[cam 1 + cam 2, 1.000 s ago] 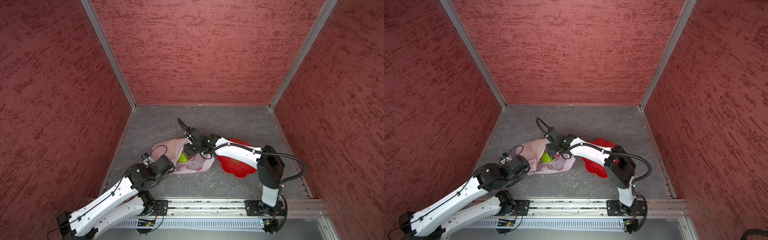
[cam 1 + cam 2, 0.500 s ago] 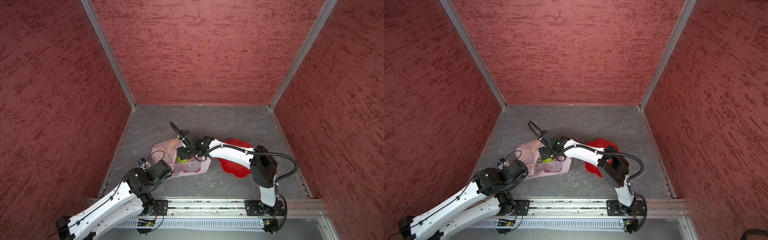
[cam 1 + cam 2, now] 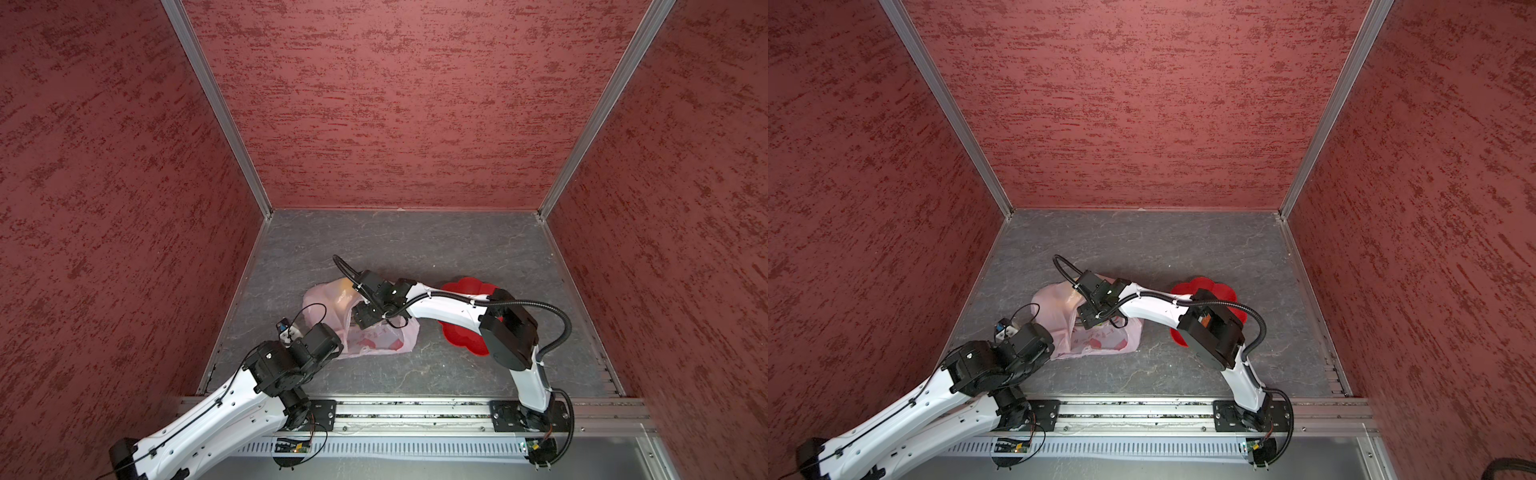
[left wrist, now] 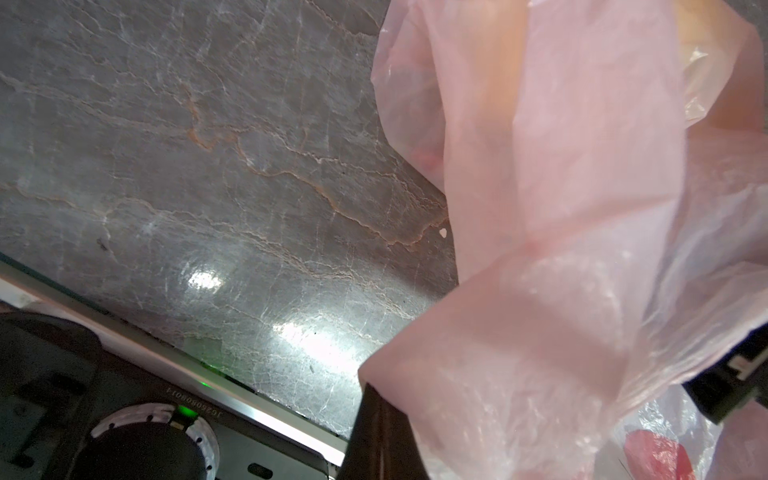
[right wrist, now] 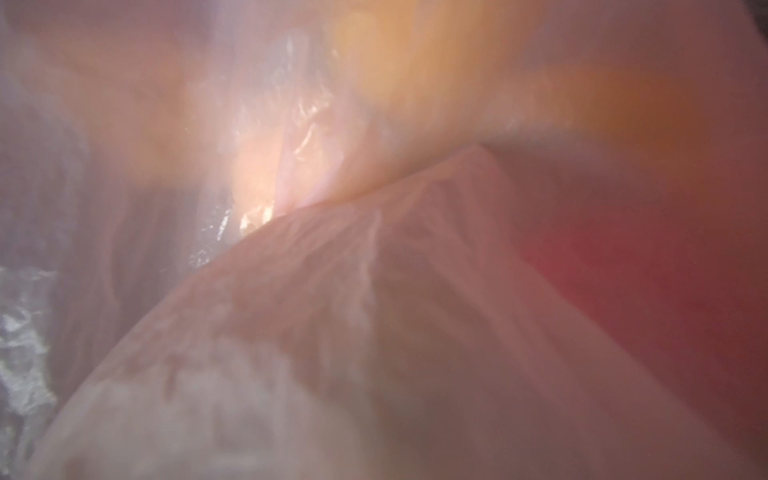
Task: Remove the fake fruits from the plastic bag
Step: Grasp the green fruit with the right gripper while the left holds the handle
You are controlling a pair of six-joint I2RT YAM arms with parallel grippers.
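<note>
Plastic bag (image 3: 374, 340) shifted left, yellowish fruit (image 3: 345, 286) inside

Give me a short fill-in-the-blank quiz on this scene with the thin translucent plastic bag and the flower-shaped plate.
The thin, crinkly, translucent plastic bag is pale ____.
The flower-shaped plate lying beside it is ____.
The left gripper pinches the bag's film with its jaws ____.
The right gripper reaches down into the ____.
Missing words: pink; red; shut; bag.
</note>
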